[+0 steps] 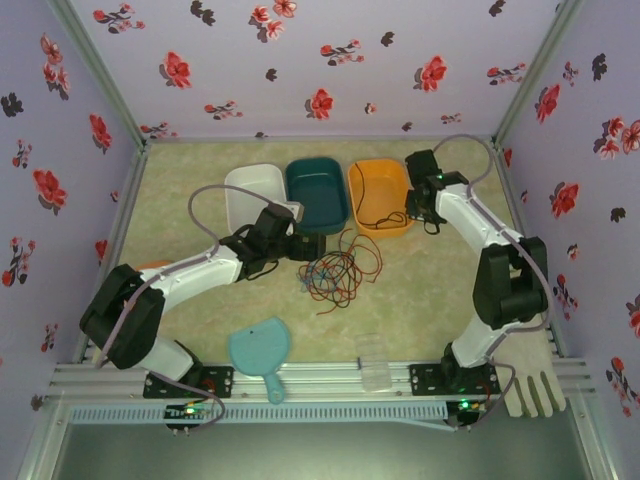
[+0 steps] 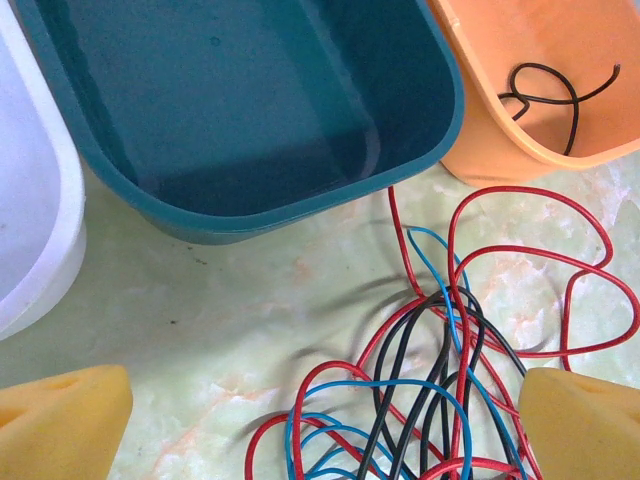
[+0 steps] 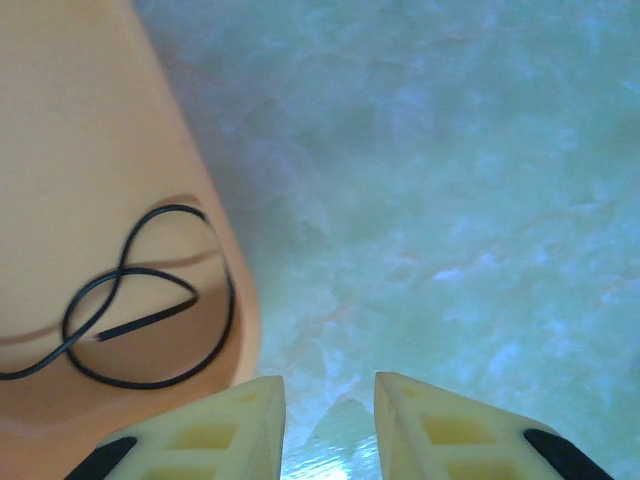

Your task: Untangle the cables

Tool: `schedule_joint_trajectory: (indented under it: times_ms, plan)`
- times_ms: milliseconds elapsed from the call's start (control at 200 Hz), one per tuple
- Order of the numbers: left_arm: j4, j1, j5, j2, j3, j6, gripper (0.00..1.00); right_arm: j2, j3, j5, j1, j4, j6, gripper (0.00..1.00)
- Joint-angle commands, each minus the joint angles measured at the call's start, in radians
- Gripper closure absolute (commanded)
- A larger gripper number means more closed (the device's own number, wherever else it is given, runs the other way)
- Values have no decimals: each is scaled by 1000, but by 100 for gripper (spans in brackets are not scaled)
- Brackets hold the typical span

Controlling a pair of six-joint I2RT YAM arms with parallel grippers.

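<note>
The left claw point(image 2: 320, 425) hangs spread wide and empty. The tangle of red, blue and black cables point(image 2: 447, 300) lies between its fingers and just ahead, short of the teal tub point(image 2: 270, 215). The right claw point(image 3: 330, 400) shows a slim gap and grips nothing. One black cable point(image 3: 150, 318) sits coiled in the orange tub point(image 3: 90, 150) to its left.

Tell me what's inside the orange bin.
A black cable lies looped on the orange bin's floor. The right gripper's finger covers the bin's nearest edge.
</note>
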State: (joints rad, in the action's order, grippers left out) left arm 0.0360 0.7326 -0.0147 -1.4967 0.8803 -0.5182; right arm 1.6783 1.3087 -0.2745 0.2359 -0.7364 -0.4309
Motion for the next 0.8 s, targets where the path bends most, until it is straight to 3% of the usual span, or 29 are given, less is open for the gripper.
schedule_joint_trajectory:
  times_ms: [0, 415, 795]
  plan:
    - [6, -8, 9, 12, 22, 0, 0, 16, -15, -30, -41, 5, -10, 70]
    - [7, -11, 10, 11, 13, 0, 0, 234, 137, 13, -60, 30, 32, 74]
    - [4, -10, 9, 1, 13, -9, 0, 275, 235, 13, -60, 12, 44, 74]
